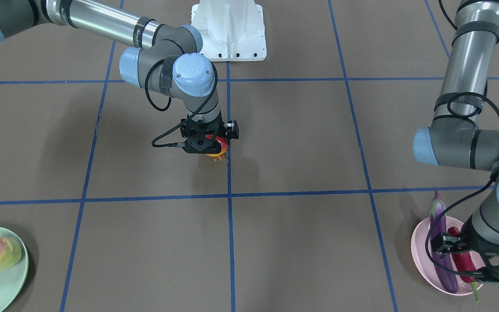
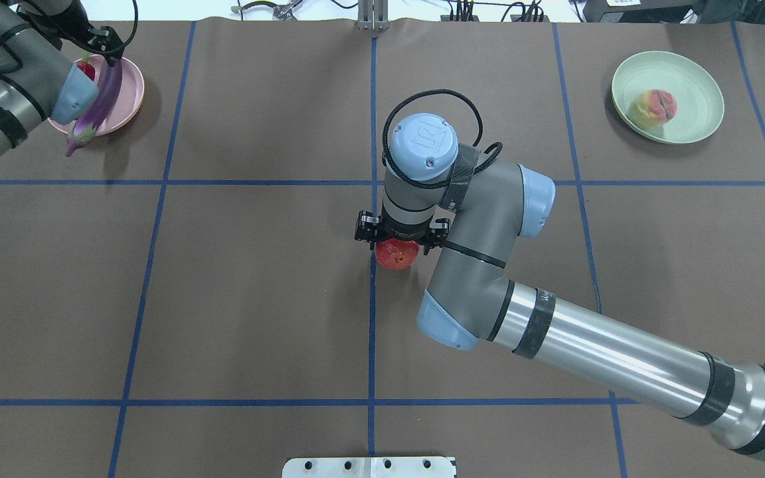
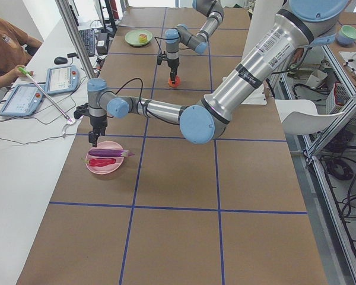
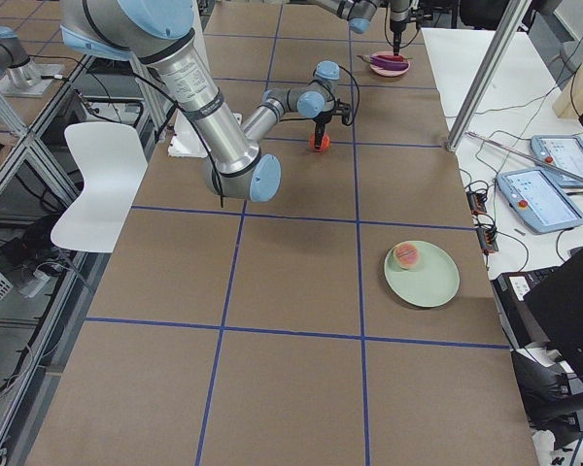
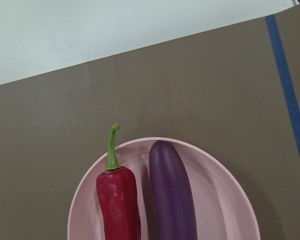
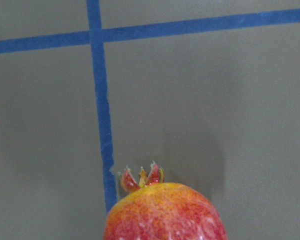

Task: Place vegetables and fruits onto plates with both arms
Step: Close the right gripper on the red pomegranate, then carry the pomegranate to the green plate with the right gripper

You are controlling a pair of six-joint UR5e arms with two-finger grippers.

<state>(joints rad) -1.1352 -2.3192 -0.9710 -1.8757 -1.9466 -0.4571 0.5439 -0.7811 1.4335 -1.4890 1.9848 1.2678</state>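
R claw [image 1: 209, 144] directly atop red-orange fruit [image 2: 396, 255]; can't tell if open or gripping.

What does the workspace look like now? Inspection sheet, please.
Surface: brown table, blue tape grid.
Job's things: eggplant and chili side by side on pink plate, eggplant's cap end over the rim; peach on green plate; red-orange fruit at table centre, not yet plated.
Clutter: nothing seen.
Grippers: right gripper down over the red-orange fruit, grip cannot be told; left gripper above pink plate, holding nothing.
Cables: black cable loops at both wrists; left one hangs over pink plate.
Surroundings: white robot base, chair, operator with tablets at side bench.
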